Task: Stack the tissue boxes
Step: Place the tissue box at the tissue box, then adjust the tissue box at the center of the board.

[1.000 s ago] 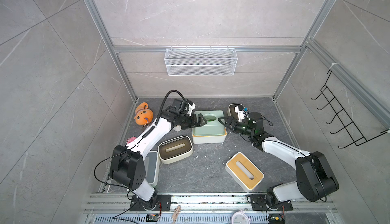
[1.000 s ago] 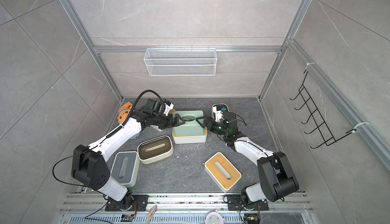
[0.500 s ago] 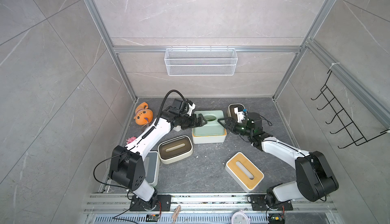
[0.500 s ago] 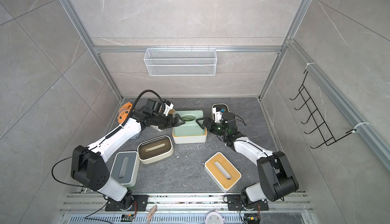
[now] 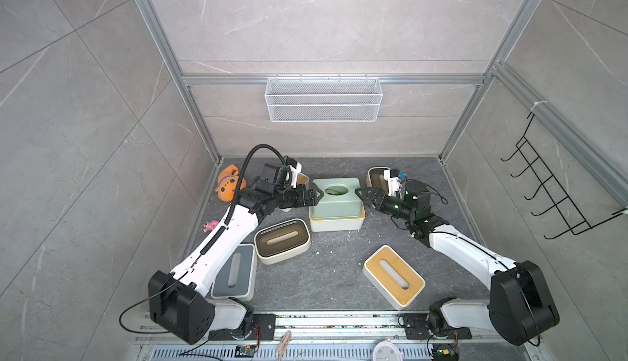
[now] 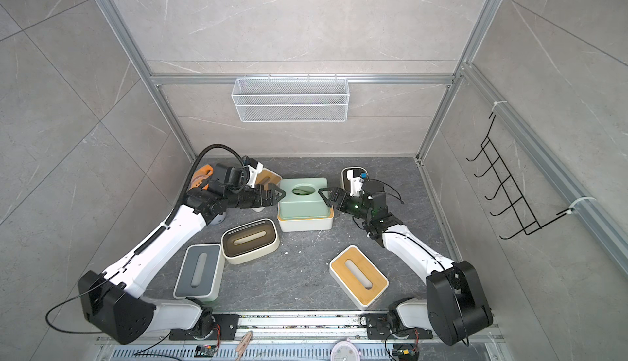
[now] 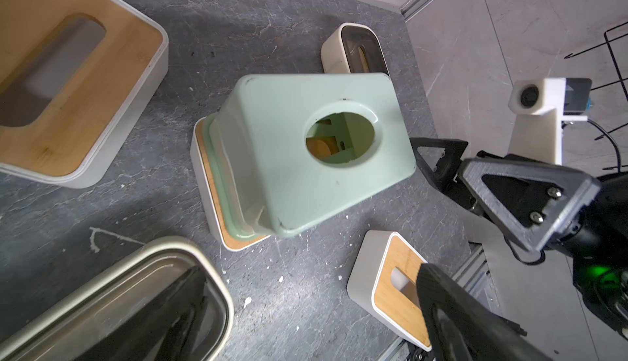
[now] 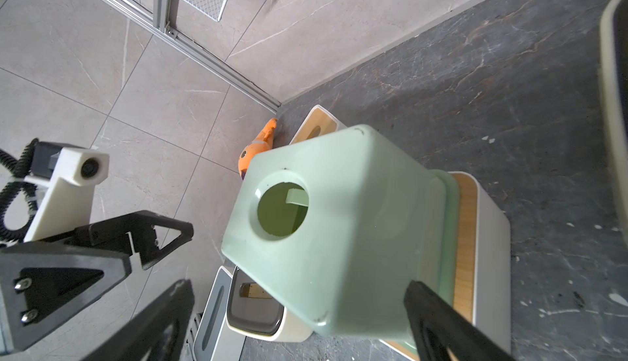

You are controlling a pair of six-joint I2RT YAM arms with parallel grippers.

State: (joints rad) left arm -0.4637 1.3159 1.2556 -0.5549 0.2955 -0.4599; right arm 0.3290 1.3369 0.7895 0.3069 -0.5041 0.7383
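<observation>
Two boxes make the stack so far: the pale green tissue box (image 5: 336,199) sits on a white bamboo-lidded box (image 5: 336,230) at the back middle of the desk (image 5: 326,267). Its round opening faces up, and bamboo shows along two edges, so it looks set slightly off-square. The left claw (image 5: 316,195) and right claw (image 5: 360,195) flank the green box at its short ends, both spread wide and gripping nothing. Their tips are just beside its walls; contact is unclear. Probably the pairing is there because a box this wide is steadied from both ends. Five boxes lie unstacked around it: a cream-and-brown box (image 5: 282,245) and a grey-lidded box (image 5: 234,271) by the left arm, a bamboo box (image 5: 394,276) by the right arm, a second cream box (image 5: 373,175) behind the right claw, and a second bamboo box (image 6: 270,176) behind the left claw. An orange plush toy (image 5: 227,186) rests in the back corner.
</observation>
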